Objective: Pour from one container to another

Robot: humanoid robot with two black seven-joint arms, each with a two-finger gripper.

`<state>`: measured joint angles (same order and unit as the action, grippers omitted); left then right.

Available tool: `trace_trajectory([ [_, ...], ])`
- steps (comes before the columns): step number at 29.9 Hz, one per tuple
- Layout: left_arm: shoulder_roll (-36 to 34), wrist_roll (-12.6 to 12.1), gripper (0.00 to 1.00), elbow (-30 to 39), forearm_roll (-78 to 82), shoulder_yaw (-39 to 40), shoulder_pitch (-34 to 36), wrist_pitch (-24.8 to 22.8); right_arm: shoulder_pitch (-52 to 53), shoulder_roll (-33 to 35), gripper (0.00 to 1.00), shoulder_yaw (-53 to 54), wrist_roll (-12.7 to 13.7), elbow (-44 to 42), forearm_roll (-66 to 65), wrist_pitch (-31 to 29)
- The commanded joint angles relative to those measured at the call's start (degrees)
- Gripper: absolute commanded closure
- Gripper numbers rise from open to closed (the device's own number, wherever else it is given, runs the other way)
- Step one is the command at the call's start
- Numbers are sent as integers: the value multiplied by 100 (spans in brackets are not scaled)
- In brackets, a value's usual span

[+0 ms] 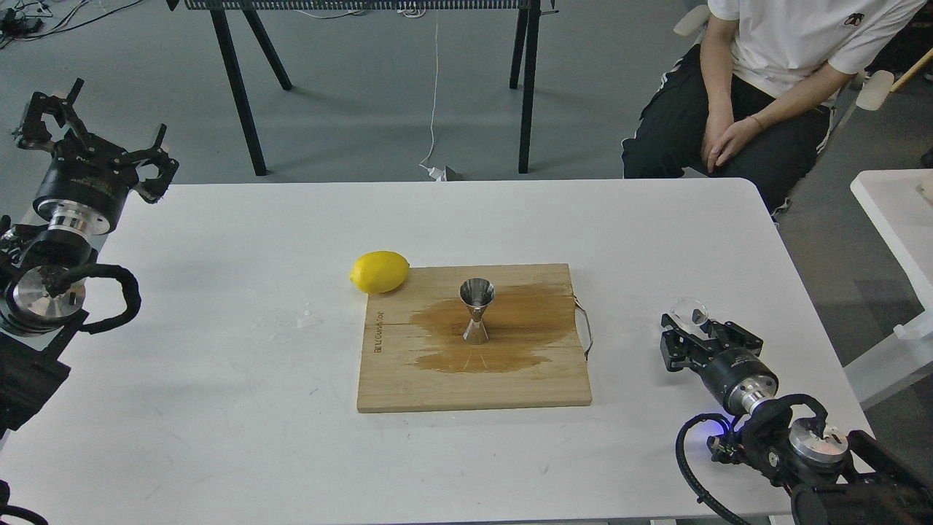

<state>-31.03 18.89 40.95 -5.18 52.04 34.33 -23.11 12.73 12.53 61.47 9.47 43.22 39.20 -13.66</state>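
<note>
The clear cup (689,312) sits low at the table's right side, held between the fingertips of my right gripper (691,326), which is shut on it. The cup stands roughly upright and looks empty. The steel jigger (476,310) stands upright in the middle of the wooden board (408,379), well to the left of the cup. A dark wet stain spreads over the board around the jigger. My left gripper (98,120) hangs open and empty above the table's far left corner.
A lemon (379,271) lies at the board's back left corner. The board has a metal handle (585,328) on its right edge. A seated person (758,87) is beyond the far right corner. A second white table (896,211) stands to the right.
</note>
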Motion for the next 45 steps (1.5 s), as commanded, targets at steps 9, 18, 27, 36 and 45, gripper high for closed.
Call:
trace_trajectory([
  [9,1,0,0,0,-1,0,-5,-18,-34,13,49,23,-15,143,0,47],
  [18,1,0,0,0,-1,0,-5,-9,-69,21,39,32,-41,151,0,47],
  [27,1,0,0,9,-1,0,-5,-18,-200,39,14,181,-41,361,-8,-5],
  [36,-8,9,0,9,-1,8,-5,-35,-754,363,6,638,-68,1776,-35,-5],
  [45,-26,-17,0,0,-1,70,12,-9,-246,1093,1,884,-103,2366,-807,-647],
])
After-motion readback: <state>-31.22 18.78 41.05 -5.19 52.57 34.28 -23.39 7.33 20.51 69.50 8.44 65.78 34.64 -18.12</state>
